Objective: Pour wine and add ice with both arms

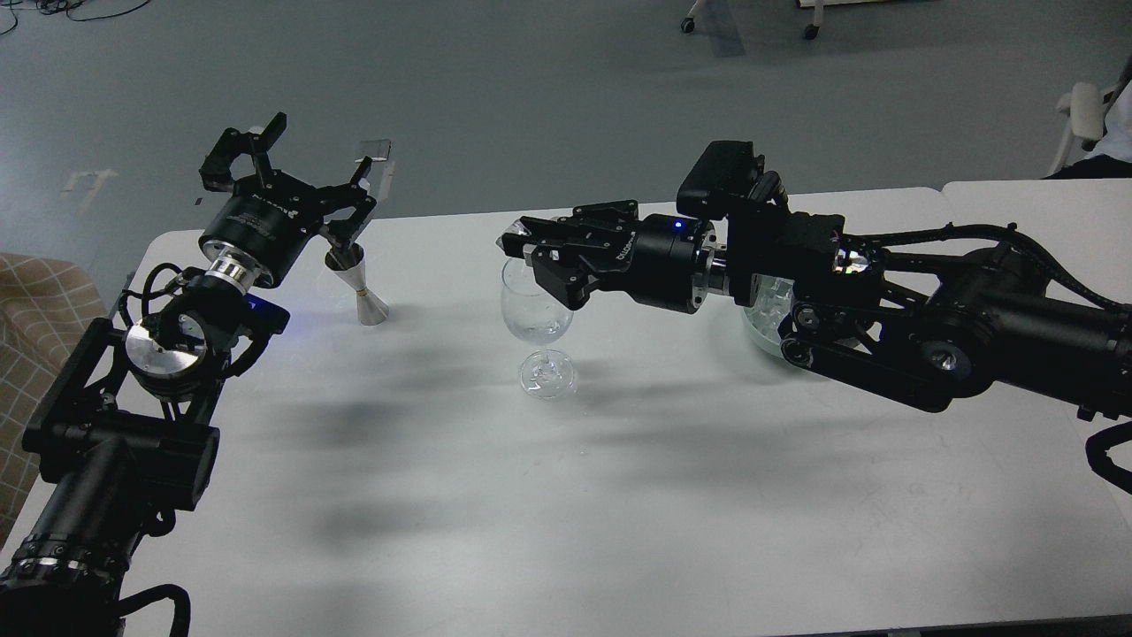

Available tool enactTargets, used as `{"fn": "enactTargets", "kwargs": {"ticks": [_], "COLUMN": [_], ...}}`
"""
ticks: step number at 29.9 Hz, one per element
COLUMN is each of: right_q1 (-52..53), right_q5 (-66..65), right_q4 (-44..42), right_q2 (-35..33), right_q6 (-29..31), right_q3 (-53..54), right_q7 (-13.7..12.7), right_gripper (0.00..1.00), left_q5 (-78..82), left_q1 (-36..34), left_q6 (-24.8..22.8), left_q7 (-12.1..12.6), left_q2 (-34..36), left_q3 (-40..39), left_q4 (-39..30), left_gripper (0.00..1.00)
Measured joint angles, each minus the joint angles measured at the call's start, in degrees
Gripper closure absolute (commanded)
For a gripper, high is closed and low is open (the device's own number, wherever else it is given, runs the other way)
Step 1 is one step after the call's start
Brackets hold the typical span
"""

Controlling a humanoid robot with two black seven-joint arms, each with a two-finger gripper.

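A clear wine glass (537,305) stands mid-table; a little clear wine (536,333) barely shows in its bowl. My right gripper (516,241) reaches in from the right and hovers over the glass rim, shut on a small glinting ice cube (510,236). The pale green bowl (759,329) with ice (771,299) is mostly hidden behind my right arm. My left gripper (323,146) is open and empty, just above and behind a small metal jigger (359,285) standing on the table at the left.
The white table (566,495) carries the glass, jigger and bowl. A second white table (1017,199) adjoins at the right, with a chair (1083,111) behind it. A checked sofa (31,301) stands at the left edge.
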Motion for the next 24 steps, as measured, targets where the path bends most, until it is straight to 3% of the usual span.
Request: {"fn": "enactTargets", "kwargs": {"ticks": [16,19,24], "right_q1": [-1.27,-1.47,-1.42], "right_q5": [0.00,0.01,0.06], "right_q4": [-2.34,-2.33,-2.18], "right_q2": [1.10,1.13,1.14], "right_q6": [-0.23,-0.24,-0.40], "right_q3": [-0.05,-0.05,-0.03], "right_q7": [0.09,0.12,0.13], "right_gripper": [0.69,0.60,0.59], "left_q5": [0.09,0.09,0.09], "left_q1": [-0.18,-0.29,-0.30], "left_q6": [0.00,0.00,0.01], "left_q7": [0.00,0.00,0.00], "left_q2": [0.22,0.34,0.37], "left_q3": [0.20,0.20,0.15], "left_q4": [0.02,0.02,0.02], "left_gripper": [0.02,0.02,0.02]}}
